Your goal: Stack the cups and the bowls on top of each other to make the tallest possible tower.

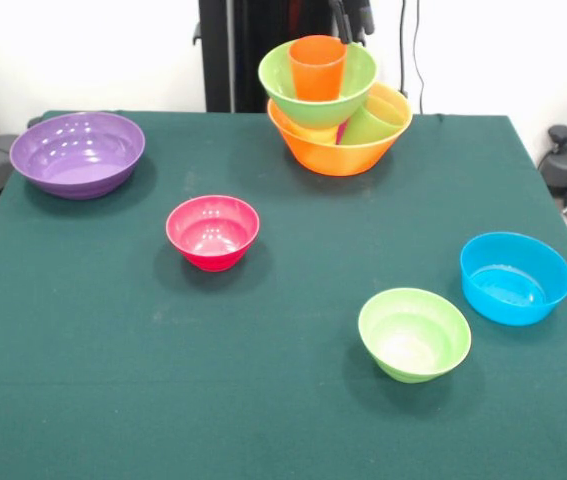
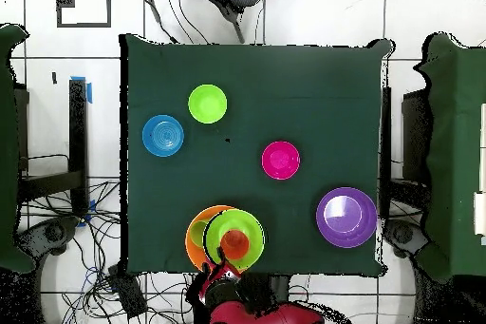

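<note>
A green-clothed worktop (image 1: 263,400) fills the scene; the tower (image 1: 333,105) stands at its robot-side edge, directly below the hand (image 1: 351,18), whose opening I cannot tell; loose bowls lie farther out.

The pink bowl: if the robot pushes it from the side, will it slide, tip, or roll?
The pink bowl stands upright with a narrower base, so it would probably slide on the green cloth, though the cloth may drag. A push high on its rim might tip it. It looks glossy, probably stiff and light.
</note>
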### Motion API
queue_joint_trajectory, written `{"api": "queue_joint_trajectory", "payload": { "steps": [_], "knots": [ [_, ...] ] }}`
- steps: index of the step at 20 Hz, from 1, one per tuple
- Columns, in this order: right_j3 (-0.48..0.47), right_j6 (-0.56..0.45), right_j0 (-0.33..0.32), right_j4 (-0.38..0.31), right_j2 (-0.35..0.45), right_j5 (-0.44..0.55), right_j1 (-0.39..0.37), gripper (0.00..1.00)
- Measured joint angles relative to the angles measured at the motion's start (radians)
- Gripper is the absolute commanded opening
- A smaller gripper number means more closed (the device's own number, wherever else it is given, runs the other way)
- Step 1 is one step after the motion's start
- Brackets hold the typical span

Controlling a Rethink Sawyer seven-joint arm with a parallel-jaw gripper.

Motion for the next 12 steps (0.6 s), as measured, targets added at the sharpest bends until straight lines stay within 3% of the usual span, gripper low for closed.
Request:
{"api": "queue_joint_trajectory", "payload": {
  "steps": [12],
  "knots": [
    [0.000, 0.000, 0.004, 0.000, -0.005, 0.000, -0.038, 1.00]
  ]
}}
